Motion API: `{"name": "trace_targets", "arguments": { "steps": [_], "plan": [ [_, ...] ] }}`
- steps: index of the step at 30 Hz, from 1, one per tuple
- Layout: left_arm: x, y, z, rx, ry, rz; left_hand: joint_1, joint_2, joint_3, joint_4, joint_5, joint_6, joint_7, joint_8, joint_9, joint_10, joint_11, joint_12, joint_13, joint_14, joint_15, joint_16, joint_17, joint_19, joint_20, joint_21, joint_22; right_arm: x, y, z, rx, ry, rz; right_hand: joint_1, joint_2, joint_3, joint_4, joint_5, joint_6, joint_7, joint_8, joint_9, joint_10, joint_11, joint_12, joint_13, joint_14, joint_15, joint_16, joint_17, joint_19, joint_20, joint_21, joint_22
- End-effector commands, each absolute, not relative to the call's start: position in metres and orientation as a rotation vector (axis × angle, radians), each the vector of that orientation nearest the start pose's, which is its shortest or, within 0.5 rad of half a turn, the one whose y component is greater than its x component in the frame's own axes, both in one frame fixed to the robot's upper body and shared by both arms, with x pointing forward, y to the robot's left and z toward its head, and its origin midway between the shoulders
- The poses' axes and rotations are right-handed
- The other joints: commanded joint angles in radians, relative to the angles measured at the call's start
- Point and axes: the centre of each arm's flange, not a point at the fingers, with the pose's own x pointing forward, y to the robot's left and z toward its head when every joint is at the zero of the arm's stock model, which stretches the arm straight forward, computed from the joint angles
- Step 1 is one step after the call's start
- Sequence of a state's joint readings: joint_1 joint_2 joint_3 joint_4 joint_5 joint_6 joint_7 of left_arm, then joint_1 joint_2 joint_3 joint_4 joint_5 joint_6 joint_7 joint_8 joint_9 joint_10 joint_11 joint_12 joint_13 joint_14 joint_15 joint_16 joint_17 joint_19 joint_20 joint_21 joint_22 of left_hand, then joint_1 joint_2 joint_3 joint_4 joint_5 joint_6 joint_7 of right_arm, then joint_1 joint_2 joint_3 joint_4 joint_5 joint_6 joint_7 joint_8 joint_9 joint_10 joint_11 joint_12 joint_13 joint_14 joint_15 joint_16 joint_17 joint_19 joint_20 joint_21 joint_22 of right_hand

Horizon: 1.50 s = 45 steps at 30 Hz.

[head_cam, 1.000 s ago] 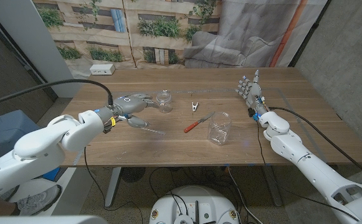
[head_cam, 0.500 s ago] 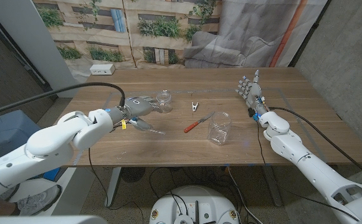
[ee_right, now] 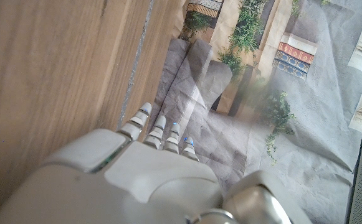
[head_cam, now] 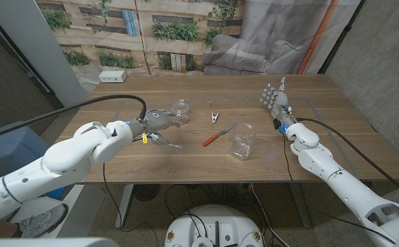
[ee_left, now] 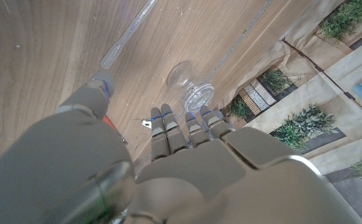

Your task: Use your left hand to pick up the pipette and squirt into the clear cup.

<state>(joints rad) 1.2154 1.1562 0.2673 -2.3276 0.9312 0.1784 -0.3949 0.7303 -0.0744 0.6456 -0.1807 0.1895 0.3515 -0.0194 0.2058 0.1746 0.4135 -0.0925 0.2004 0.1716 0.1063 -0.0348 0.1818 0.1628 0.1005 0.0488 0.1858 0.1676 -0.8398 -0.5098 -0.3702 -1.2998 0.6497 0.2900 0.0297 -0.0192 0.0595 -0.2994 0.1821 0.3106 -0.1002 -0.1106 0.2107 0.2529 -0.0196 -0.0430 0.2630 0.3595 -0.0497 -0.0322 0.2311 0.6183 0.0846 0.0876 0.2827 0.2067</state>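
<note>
The clear pipette (head_cam: pixel 162 140) lies on the wooden table, left of centre; in the left wrist view the pipette (ee_left: pixel 128 33) stretches out beyond the thumb. My left hand (head_cam: pixel 158 118) hovers just behind it with fingers extended and nothing in them. The left hand (ee_left: pixel 168 168) has its fingers pointing toward a small clear jar (ee_left: pixel 190 88). The clear cup (head_cam: pixel 241 141) stands upright right of centre, well apart from the left hand. My right hand (head_cam: pixel 275 100) stands upright at the right side, fingers apart, holding nothing; the right hand (ee_right: pixel 137 174) is near the table's far edge.
A small clear jar (head_cam: pixel 180 108) lies by the left fingertips. A red-handled tool (head_cam: pixel 217 135) lies between pipette and cup, and a small metal clip (head_cam: pixel 215 117) sits behind it. A white power strip (head_cam: pixel 112 76) rests at the back left corner.
My left hand has lowered a little, still just behind the pipette, close to the small jar. The right hand and the objects have stayed put.
</note>
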Motion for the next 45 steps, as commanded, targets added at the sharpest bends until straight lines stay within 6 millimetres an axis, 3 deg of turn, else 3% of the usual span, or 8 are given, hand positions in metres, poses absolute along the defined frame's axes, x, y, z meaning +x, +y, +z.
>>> {"name": "trace_targets", "arguments": {
  "steps": [1, 13, 16, 19, 45],
  "plan": [
    [0.471, 0.216, -0.016, 2.077, -0.521, -0.113, 0.02, 0.003, -0.009, 0.0, 0.006, 0.011, 0.0, 0.001, 0.002, 0.029, 0.004, 0.011, 0.002, 0.028, -0.002, 0.007, 0.003, 0.024, 0.003, 0.012, 0.002, 0.653, -0.29, -0.027, 0.041, -0.594, 0.206, 0.0, 0.058, -0.006, 0.001, 0.005, 0.002, -0.009, 0.006, 0.002, -0.001, -0.009, 0.002, 0.005, -0.008, -0.082, 0.006, 0.005, 0.003, 0.0, 0.006, 0.005],
    [0.479, 0.211, -0.027, 2.065, -0.56, -0.064, 0.056, 0.013, -0.022, -0.001, 0.007, 0.066, 0.004, 0.011, 0.002, 0.1, -0.027, 0.015, 0.001, 0.075, -0.019, 0.008, 0.002, 0.065, -0.003, 0.015, 0.002, 0.653, -0.29, -0.027, 0.041, -0.594, 0.206, 0.0, 0.058, -0.006, 0.001, 0.005, 0.001, -0.009, 0.006, 0.002, 0.002, -0.006, 0.003, 0.005, -0.008, -0.082, 0.006, 0.005, 0.004, -0.001, 0.006, 0.005],
    [0.481, 0.209, -0.032, 2.085, -0.584, -0.042, 0.07, 0.015, -0.025, -0.002, 0.008, 0.084, 0.002, 0.014, 0.003, 0.119, -0.051, 0.014, 0.002, 0.088, -0.033, 0.008, 0.002, 0.072, -0.006, 0.014, 0.002, 0.653, -0.29, -0.027, 0.041, -0.594, 0.206, 0.0, 0.058, -0.006, 0.001, 0.005, 0.002, -0.008, 0.007, 0.002, 0.001, -0.006, 0.003, 0.005, -0.007, -0.082, 0.006, 0.005, 0.003, 0.0, 0.006, 0.005],
    [0.483, 0.208, -0.034, 2.078, -0.586, -0.043, 0.081, 0.015, -0.029, -0.002, 0.008, 0.095, 0.0, 0.014, 0.003, 0.138, -0.059, 0.015, 0.002, 0.102, -0.05, 0.01, 0.002, 0.079, -0.012, 0.014, 0.002, 0.653, -0.291, -0.027, 0.041, -0.594, 0.206, 0.0, 0.058, -0.006, 0.001, 0.005, 0.002, -0.009, 0.007, 0.002, -0.002, -0.005, 0.002, 0.005, -0.008, -0.082, 0.006, 0.005, 0.004, -0.001, 0.006, 0.005],
    [0.499, 0.208, -0.057, 2.094, -0.608, -0.066, 0.15, 0.025, -0.051, -0.001, 0.01, 0.184, -0.049, 0.019, 0.005, 0.205, -0.099, 0.005, 0.002, 0.174, -0.086, 0.01, 0.002, 0.124, -0.026, 0.013, 0.003, 0.653, -0.29, -0.027, 0.041, -0.594, 0.206, 0.0, 0.058, -0.006, 0.0, 0.005, 0.002, -0.009, 0.006, 0.002, 0.001, -0.007, 0.003, 0.006, -0.007, -0.081, 0.006, 0.005, 0.003, 0.0, 0.006, 0.005]
  ]
}}
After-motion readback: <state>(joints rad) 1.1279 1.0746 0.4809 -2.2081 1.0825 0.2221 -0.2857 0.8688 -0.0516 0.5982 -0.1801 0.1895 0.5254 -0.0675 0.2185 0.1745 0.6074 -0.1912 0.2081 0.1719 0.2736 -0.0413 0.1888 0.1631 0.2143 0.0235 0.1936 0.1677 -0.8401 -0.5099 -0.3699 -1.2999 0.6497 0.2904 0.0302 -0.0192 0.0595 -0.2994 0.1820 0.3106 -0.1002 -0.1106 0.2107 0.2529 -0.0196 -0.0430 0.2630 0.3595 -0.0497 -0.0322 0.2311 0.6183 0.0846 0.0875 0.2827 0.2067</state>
